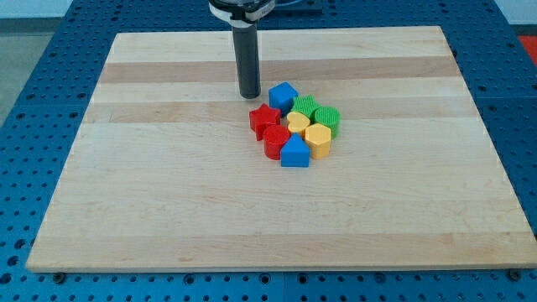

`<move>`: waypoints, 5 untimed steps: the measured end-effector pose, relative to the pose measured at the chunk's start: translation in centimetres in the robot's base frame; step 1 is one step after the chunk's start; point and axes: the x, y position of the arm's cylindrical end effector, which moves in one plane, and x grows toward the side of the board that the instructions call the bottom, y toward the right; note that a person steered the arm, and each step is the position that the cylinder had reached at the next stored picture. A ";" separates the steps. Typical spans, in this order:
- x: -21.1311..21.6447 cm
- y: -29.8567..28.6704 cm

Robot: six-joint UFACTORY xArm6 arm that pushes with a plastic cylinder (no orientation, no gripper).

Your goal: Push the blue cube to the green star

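The blue cube (pixel 284 95) sits at the top of a tight cluster of blocks near the board's middle. The green star (pixel 304 106) lies just right of and below it, touching or nearly touching. My tip (pixel 249 96) stands on the board just left of the blue cube, with a small gap between them. The rod rises straight up to the view's top.
The cluster also holds a green round block (pixel 328 118), a red star (pixel 264 119), a red block (pixel 276 142), a yellow heart (pixel 298 124), a yellow hexagon (pixel 319 139) and a blue triangular block (pixel 294 153). The wooden board (pixel 168 184) lies on a blue perforated table.
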 end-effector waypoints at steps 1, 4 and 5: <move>0.0 0.7; 1.2 1.9; 2.5 1.9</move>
